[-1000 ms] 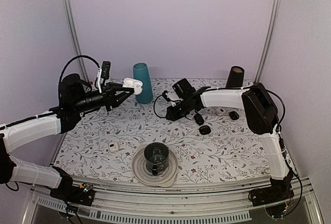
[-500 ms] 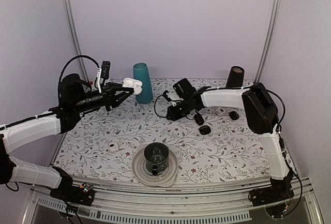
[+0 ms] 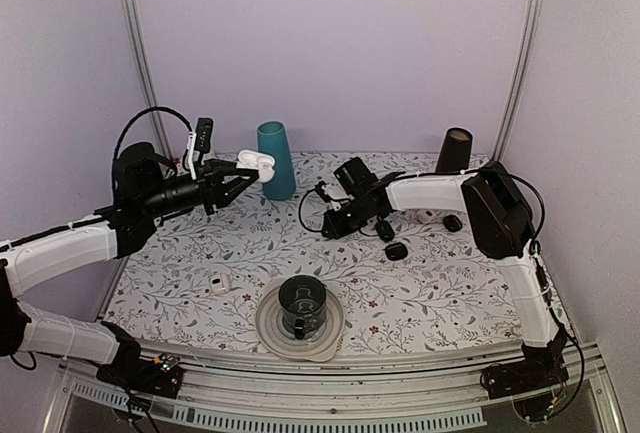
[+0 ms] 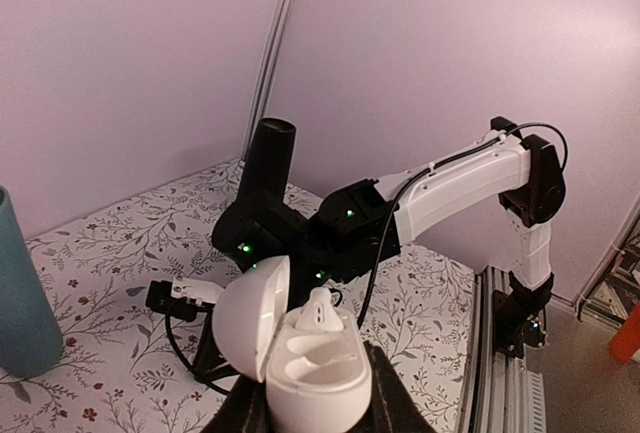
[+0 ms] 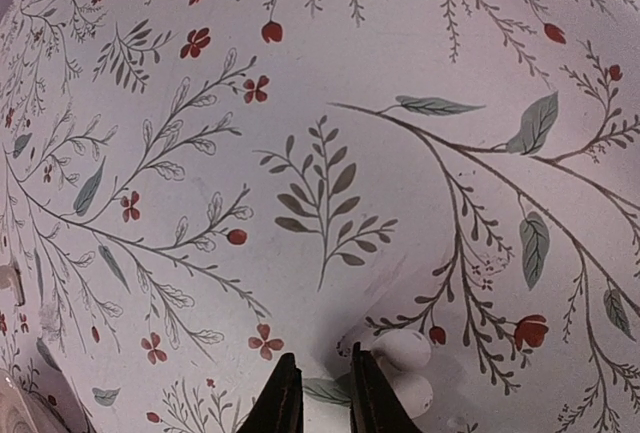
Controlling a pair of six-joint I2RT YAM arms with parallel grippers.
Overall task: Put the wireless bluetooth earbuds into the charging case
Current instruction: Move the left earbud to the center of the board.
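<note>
The left gripper is clamped on the open charging case, held up above the table, with one earbud seated inside. The right gripper sits low, its jaws nearly together just beside a loose earbud; whether they grip it cannot be told. The step in hand looks like fetching the second bud, and the next move calls for a sure pinch before lifting.
</note>
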